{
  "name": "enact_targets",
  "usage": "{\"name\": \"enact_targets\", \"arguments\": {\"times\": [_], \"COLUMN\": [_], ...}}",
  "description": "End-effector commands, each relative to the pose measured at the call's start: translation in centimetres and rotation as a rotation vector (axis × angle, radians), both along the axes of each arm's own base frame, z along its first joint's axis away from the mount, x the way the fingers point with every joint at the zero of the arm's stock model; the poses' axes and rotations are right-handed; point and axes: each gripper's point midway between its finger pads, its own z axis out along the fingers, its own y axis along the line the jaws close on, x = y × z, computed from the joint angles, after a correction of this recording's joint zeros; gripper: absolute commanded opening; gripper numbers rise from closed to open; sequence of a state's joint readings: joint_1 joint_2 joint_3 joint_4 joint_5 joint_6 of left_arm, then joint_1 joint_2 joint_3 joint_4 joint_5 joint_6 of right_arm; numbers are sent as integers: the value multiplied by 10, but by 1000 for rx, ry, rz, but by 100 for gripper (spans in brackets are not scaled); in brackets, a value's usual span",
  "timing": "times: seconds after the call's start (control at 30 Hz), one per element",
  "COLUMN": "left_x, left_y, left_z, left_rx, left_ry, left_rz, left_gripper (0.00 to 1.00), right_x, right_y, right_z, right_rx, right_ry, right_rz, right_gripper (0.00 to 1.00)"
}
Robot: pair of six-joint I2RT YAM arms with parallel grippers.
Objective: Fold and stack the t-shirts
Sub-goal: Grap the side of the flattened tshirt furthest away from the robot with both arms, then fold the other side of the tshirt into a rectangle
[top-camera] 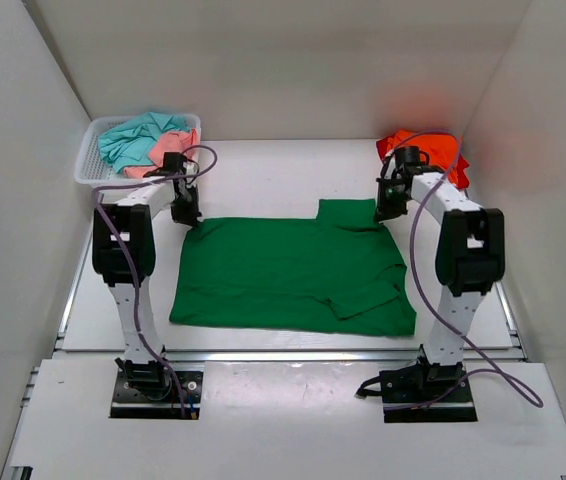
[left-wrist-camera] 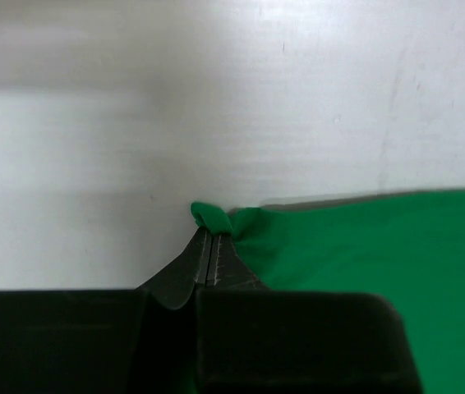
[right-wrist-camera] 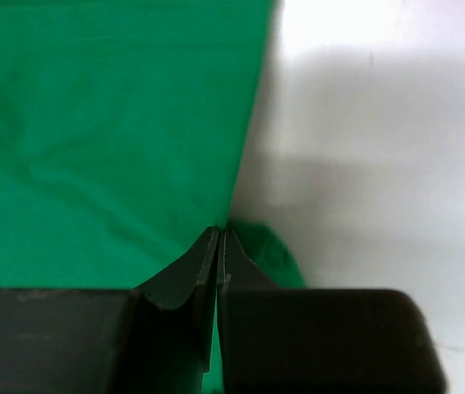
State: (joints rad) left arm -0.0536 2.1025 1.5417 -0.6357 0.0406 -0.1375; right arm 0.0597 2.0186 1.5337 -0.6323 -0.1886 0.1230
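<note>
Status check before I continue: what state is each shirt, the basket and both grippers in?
green shirt: on the table, partly folded.
orange shirt: folded, far right.
teal shirt: crumpled in the basket.
pink shirt: crumpled in the basket.
basket: upright, far left.
left gripper: shut on the green shirt's far-left corner.
right gripper: shut on its far-right edge.
</note>
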Motion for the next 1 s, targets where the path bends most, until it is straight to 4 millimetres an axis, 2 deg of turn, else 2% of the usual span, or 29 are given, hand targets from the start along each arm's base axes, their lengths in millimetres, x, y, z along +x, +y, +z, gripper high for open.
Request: {"name": "enact_targets", "arguments": {"times": [0.0, 0.1, 0.17, 0.23, 0.27, 0.43, 0.47, 0.53, 0.63, 0.67, 0.73, 0.77, 0.97], "left_x": [-11, -23, -29, -33, -34, -47, -49, -55, -71, -73, -88, -90, -118], "left_y": [-3, -3, -4, -5, -6, -5, -5, -4, -2, -2, 3, 3, 11], "left_z": [31, 31, 37, 43, 47, 60, 62, 67, 63, 68, 58, 61, 45], "left_rx": [-50, -68, -72, -72, -73, -88, -82, -75, -62, -65, -48, -43, -16], "left_ry": [-37, -30, -40, -60, -69, -102, -105, -111, -89, -100, -69, -74, -39], "left_rz": [-25, -38, -50, -54, -61, -63, -67, -71, -80, -81, -72, -71, -54], "left_gripper": [0, 0, 0, 0, 0, 0, 0, 0, 0, 0, 0, 0, 0], "right_x": [0, -26, -44, -56, -65, -97, -104, -114, -130, -133, -144, -145, -167], "right_y": [5, 7, 10, 12, 12, 18, 19, 21, 22, 20, 20, 21, 23], "right_z": [55, 66, 63, 72, 63, 67, 59, 59, 54, 53, 50, 53, 46], "right_rx": [8, 22, 32, 48, 49, 83, 89, 97, 101, 104, 106, 109, 122], "right_ry": [-167, -184, -175, -201, -176, -190, -170, -173, -164, -159, -150, -162, -159], "right_rz": [11, 7, 17, 26, 24, 48, 45, 52, 57, 50, 51, 57, 64], "right_gripper": [0, 0, 0, 0, 0, 0, 0, 0, 0, 0, 0, 0, 0]}}
